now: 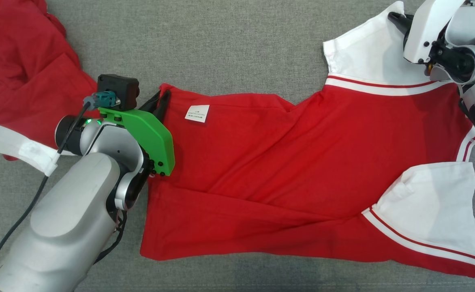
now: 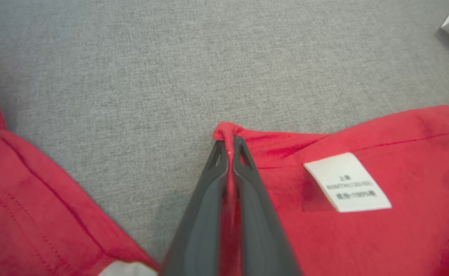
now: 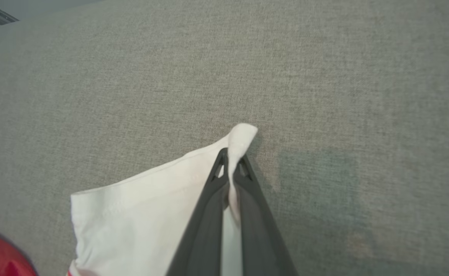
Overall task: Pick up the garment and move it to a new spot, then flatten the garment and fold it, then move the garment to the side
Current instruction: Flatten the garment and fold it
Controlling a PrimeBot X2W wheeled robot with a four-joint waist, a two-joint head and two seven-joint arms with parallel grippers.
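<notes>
The red shirt [image 1: 286,162] was noted spread out, creased, across the grey surface [image 1: 229,44]. The left gripper [image 2: 229,148] was closed on a pinch of its red hem corner beside the label [image 2: 347,183]; the right gripper [image 3: 232,163] was closed on the tip of the far white sleeve [image 3: 140,214]. A second red garment [image 1: 22,69] was recorded at the left, apart from the shirt.

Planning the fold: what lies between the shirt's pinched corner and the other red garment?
Bare grey surface, shown in the left wrist view, separates the shirt, pinched by the left gripper, from the other red garment.
</notes>
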